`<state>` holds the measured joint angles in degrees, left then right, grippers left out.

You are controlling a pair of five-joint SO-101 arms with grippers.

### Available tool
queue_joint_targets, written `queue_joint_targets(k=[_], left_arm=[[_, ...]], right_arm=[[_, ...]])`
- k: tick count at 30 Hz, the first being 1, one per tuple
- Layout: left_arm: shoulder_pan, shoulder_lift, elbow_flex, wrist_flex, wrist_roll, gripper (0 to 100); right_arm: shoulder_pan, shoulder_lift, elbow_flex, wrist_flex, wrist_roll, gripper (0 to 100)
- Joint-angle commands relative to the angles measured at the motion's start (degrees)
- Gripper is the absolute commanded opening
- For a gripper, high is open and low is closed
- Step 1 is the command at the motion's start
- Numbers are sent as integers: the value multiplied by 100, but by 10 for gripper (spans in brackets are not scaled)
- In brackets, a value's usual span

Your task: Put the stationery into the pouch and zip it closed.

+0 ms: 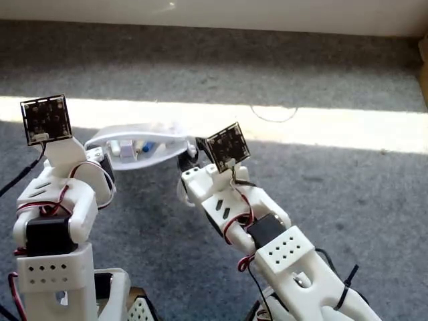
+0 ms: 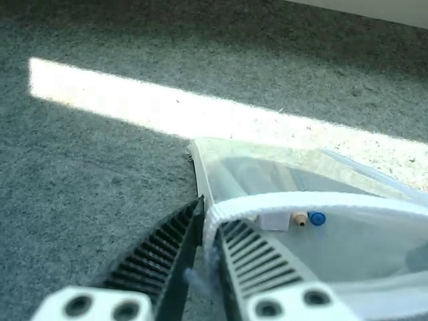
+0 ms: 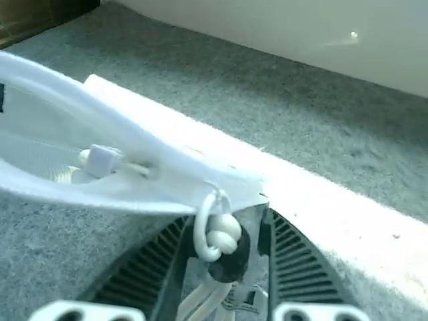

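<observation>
A white translucent pouch (image 1: 137, 144) is held up above the grey carpet between my two arms, its mouth gaping. Inside it lie stationery pieces, among them a white item (image 2: 273, 221) and a blue cap (image 2: 316, 218). My left gripper (image 2: 208, 231) is shut on the zipper rim (image 2: 301, 202) at the pouch's left end, and its ribbed black pads (image 2: 160, 251) pinch the fabric. At the pouch's right end, my right gripper (image 3: 224, 244) is part open around the zipper pull (image 3: 217, 234), a white cord loop on a dark slider. In the high view, the left gripper (image 1: 101, 164) and right gripper (image 1: 188, 162) flank the pouch.
A bright band of sunlight (image 1: 321, 127) crosses the carpet behind the pouch. A thin wire (image 1: 274, 115) lies in it. A pale wall (image 1: 267, 13) runs along the far side, and a brown edge (image 1: 424, 67) stands at the far right.
</observation>
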<state>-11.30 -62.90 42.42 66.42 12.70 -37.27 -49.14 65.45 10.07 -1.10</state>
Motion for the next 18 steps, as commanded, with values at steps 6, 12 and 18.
queue_joint_targets(k=[6, 12, 18], left_arm=[[-66, -84, -40, -26, -44, 9], [-66, -84, -31, -26, -44, 9], [-66, -84, -31, -26, -44, 9]], right_arm=[[-31, 4, -312, -207, -53, 141], [-31, -13, -110, -198, -18, 98], [-31, -13, -101, -198, -9, 67]])
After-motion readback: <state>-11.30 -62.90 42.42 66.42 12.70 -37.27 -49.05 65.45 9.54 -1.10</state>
